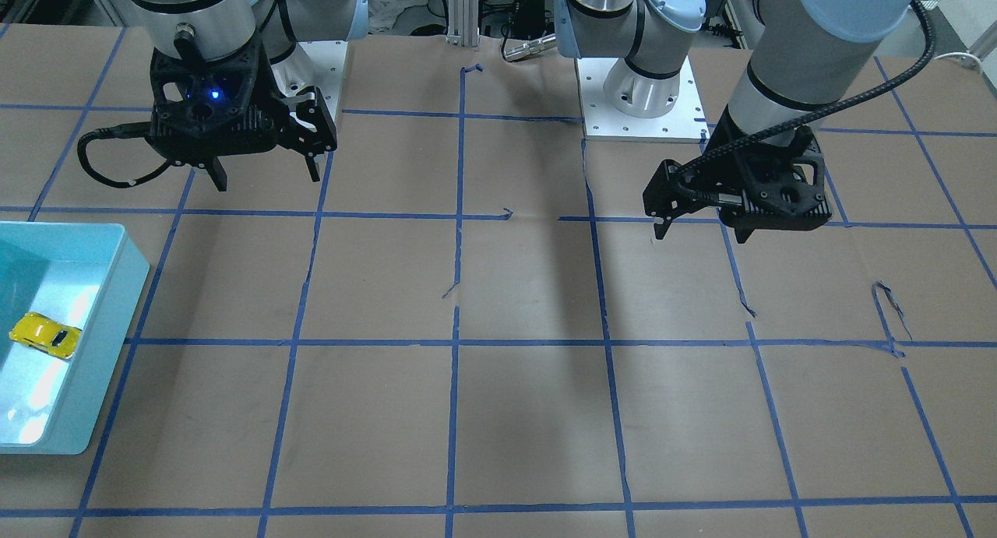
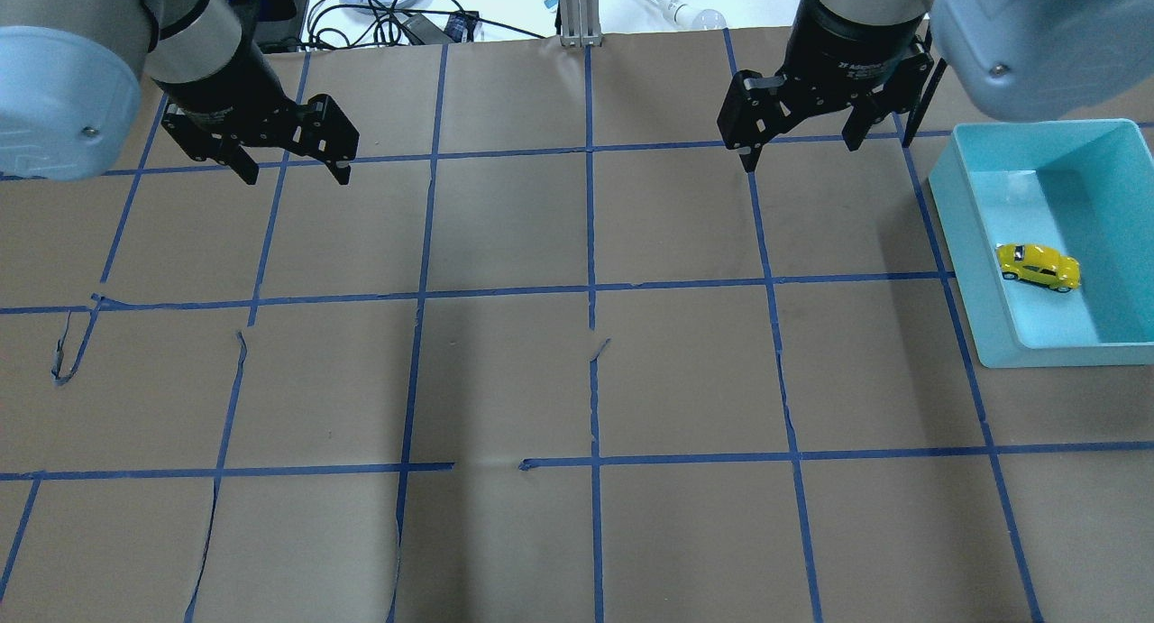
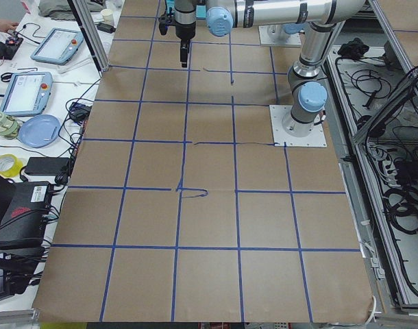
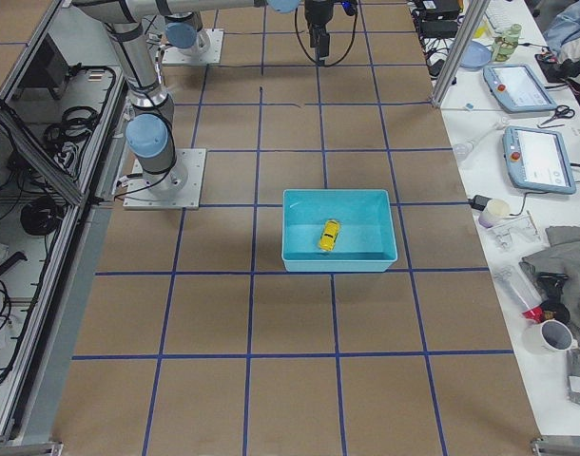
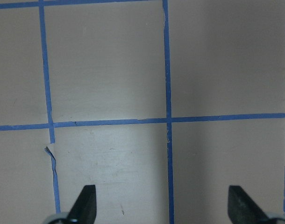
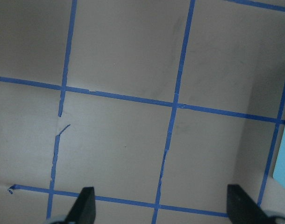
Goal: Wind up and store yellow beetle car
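Dark fingertips (image 5: 84, 203) are poking up from the bottom edge of the left wrist view, set far apart with only the taped table (image 5: 110, 70) between them. We are seeing the same in the right wrist view, where the pads (image 6: 84, 205) are also spread wide on nothing.

From overhead, the left gripper (image 2: 296, 174) and the right gripper (image 2: 798, 150) are both hanging above the table's far half, pointing down, well apart from each other, jaws wide and empty.

On the right wrist we are reading small white lettering (image 2: 856, 65) that begins "2F Adaptive"; the rest is too small.

The yellow beetle car (image 2: 1039, 267) is sitting on its wheels on the floor of the teal bin (image 2: 956, 235) at the robot's right end of the table, apart from the right gripper.

The front-facing view is showing a blue light (image 1: 214, 94) on the right wrist. The right wrist view is catching only a sliver of the bin at its edge.
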Robot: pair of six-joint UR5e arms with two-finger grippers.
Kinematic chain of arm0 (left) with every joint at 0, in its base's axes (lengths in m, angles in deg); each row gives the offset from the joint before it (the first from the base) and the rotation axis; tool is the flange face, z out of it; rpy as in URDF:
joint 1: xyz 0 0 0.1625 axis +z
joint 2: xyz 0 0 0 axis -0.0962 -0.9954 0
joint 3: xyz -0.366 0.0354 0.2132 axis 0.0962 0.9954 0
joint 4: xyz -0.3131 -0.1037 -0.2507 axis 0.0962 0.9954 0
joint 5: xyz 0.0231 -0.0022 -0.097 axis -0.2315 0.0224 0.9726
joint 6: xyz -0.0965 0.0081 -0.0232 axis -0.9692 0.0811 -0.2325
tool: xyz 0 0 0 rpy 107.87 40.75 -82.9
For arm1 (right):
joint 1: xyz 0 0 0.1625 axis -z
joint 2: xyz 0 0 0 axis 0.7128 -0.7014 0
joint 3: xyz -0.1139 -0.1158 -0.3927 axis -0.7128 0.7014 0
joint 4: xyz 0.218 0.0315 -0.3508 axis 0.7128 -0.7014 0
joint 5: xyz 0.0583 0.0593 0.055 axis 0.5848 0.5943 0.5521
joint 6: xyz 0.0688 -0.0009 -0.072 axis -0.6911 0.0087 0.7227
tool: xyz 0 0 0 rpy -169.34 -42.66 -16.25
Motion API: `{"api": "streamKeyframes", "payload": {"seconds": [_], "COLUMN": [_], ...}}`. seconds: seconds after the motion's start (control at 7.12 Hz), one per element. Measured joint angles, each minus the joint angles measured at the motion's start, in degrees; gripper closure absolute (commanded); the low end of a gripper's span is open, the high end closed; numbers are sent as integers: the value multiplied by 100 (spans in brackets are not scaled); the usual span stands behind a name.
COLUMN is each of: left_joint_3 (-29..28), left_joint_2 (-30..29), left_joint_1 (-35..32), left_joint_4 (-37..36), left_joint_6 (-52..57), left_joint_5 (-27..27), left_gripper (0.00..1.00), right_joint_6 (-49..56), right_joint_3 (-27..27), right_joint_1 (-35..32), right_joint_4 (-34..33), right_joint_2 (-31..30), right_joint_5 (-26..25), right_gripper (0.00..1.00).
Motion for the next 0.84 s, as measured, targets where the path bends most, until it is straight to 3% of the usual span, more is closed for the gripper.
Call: {"api": "streamKeyframes", "payload": {"seconds": [0.42,0.84], "left_joint_3": [-5,10], "left_joint_2": [24,8], "left_joint_1": [-11,-13], "left_joint_4": [183,171], "left_joint_6": [-6,6], "left_joint_5": [19,12], "left_gripper": [0,0], "right_joint_6": [-149,-147], "right_joint_3": [-172,-241], "right_joint_1": [3,3], "right_joint_4": [-547,-611], "right_joint_2": [-2,-12], "right_joint_5": [199,210], "right_gripper": [0,0]}}
